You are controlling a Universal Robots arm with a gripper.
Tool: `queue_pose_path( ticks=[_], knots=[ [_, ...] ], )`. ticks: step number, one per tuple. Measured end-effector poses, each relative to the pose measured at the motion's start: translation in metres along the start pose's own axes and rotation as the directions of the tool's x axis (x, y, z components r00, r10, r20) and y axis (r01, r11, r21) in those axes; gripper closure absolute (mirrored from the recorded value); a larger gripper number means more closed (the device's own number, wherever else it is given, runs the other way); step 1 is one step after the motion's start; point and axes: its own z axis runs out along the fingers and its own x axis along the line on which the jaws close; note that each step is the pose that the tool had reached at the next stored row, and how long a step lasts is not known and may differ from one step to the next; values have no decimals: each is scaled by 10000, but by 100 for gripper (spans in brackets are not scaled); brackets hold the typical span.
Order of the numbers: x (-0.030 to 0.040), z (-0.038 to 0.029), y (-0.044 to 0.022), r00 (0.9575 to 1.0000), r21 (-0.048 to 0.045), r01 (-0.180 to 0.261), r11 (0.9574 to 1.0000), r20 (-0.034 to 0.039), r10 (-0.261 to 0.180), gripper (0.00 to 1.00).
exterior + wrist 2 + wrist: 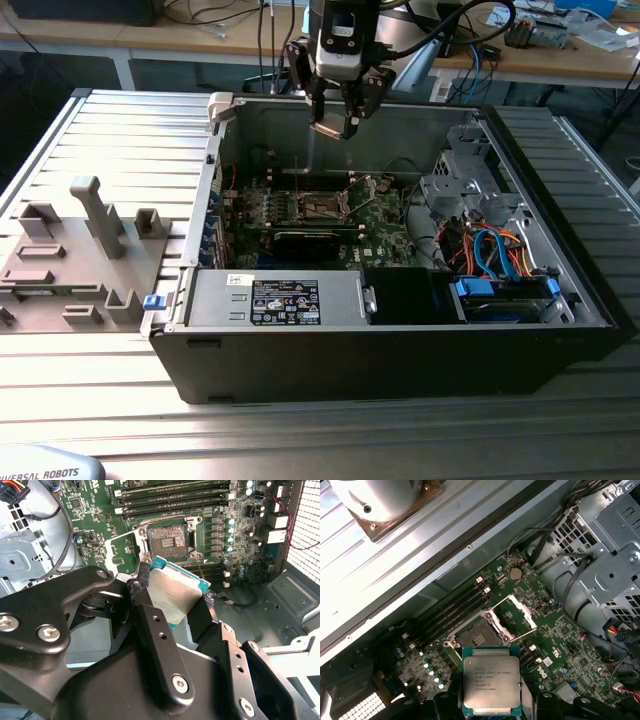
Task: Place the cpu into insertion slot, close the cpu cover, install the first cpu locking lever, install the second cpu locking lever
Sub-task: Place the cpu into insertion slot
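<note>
Black linkage of the gripper (175,599) crowds the foreground in the second wrist view, and its jaws are closed part-way onto two opposite edges of the cpu (172,592), which fills the gap between them. That chip shows its silver-grey metal top and green rim in both wrist views and sits tilted in the grasp, clear of the board beneath. In the first wrist view the same cpu (491,677) is seen from its printed face, with the gripper (492,707) at its lower edge. Beyond the chip lies the insertion slot (167,539), bare, its field of contacts exposed inside the metal rim; the first wrist view shows this insertion slot (480,634) just past the chip's far edge. Beside it, the cpu cover (522,611) is swung open, green board showing through its window. Around them spreads the green motherboard (555,640), with long memory slots (175,495) past the socket. Farther out, the exterior view shows the gripper (340,125) hanging about level with the rim of the open computer case (400,350), which lies on a slatted metal table (100,130).
</note>
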Motion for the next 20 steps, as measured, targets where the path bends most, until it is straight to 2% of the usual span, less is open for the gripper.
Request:
queue_pose_path(
  ticks=[20],
  knots=[
    [0, 0, 0, 9995, -5, -329, 9995, 18, 329, 46]
  ],
)
